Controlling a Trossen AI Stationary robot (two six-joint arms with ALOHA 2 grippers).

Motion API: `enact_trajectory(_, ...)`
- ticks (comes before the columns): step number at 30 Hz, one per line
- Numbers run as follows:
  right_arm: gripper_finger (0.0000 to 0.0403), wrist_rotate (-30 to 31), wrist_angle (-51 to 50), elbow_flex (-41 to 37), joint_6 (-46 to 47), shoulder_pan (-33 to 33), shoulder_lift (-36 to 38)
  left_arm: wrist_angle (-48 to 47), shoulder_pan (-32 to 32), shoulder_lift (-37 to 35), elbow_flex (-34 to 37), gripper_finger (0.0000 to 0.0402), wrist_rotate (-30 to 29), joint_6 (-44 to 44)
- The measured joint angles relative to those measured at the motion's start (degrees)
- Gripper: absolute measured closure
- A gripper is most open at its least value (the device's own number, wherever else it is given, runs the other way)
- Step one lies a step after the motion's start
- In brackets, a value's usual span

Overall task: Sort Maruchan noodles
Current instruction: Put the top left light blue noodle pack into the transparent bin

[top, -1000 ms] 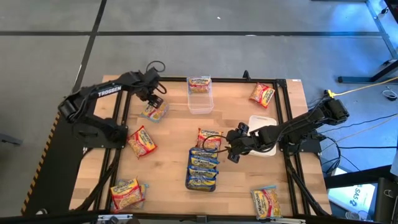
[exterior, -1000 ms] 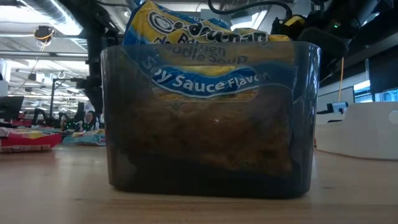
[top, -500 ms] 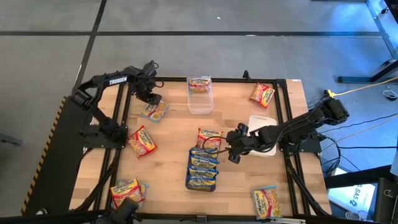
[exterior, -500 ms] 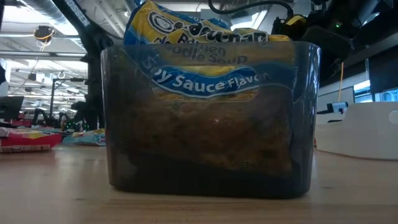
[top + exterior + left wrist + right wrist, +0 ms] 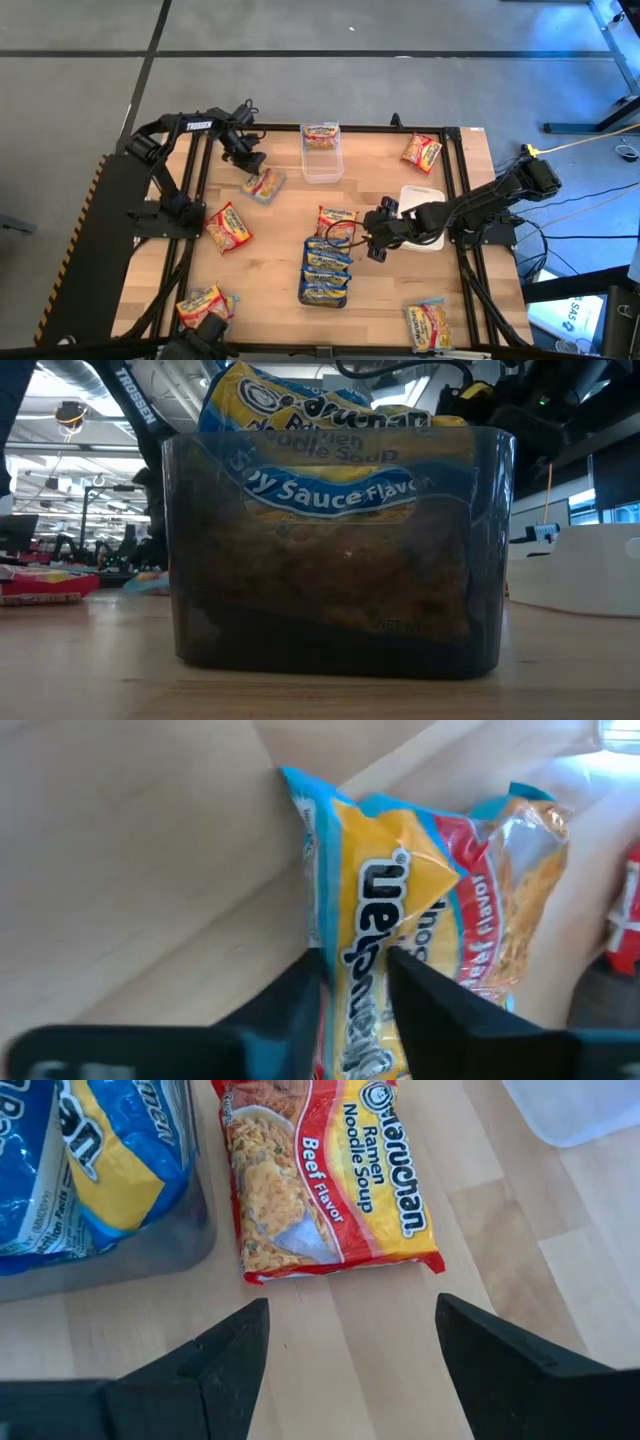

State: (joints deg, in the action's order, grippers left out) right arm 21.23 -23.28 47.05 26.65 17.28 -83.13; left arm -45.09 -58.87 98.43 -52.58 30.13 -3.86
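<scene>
My left gripper (image 5: pixel 355 982) is closing on 1 noodle packet (image 5: pixel 420 910) – my right gripper (image 5: pixel 350 1345) hovers, fingers apart, near a beef packet (image 5: pixel 325 1175).

Grey floor (image 5: pixel 80 90) is surrounding the wooden table (image 5: pixel 280 230); ceiling lights (image 5: pixel 40 405) are glowing over distant cluttered desks (image 5: pixel 60 575).

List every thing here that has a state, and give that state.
left gripper, closing on a noodle packet
that noodle packet, between the fingers at one end
right gripper, open, over the table near the beef packet
beef packet, flat on the table, untouched
dark tray, holding blue packets
clear tub, holding a single packet
</scene>
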Motion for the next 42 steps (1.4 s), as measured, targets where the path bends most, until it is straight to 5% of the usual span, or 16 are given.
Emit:
enact_trajectory(6, 0.0141, 0.15, 0.4, 0.02, -0.15, -0.04, 0.0, 1.55, 0.15, 0.09, -0.04, 0.0393, 0.21, -0.34)
enact_trajectory(16, 0.0141, -6.43, 0.38, 0.05, 0.81, 0.0, 0.05, 0.86, 6.47, -8.88, 0.04, 0.0401, -8.63, -0.48)
enact_trajectory(31, 0.0141, -6.04, 0.61, 10.42, -4.09, -0.04, 1.36, -1.52, 30.18, -32.33, 0.04, 0.0401, -20.76, -5.06)
enact_trajectory(35, 0.0141, -2.71, 6.05, 11.23, -4.99, -0.68, 1.24, -0.19, 35.95, -34.19, 0.04, 0.0401, -23.49, -6.08)
enact_trajectory(42, 0.0141, -8.78, 18.8, 10.88, -5.75, -6.57, -2.19, 6.58, 45.24, -34.57, 0.04, 0.0401, -26.2, -7.49)
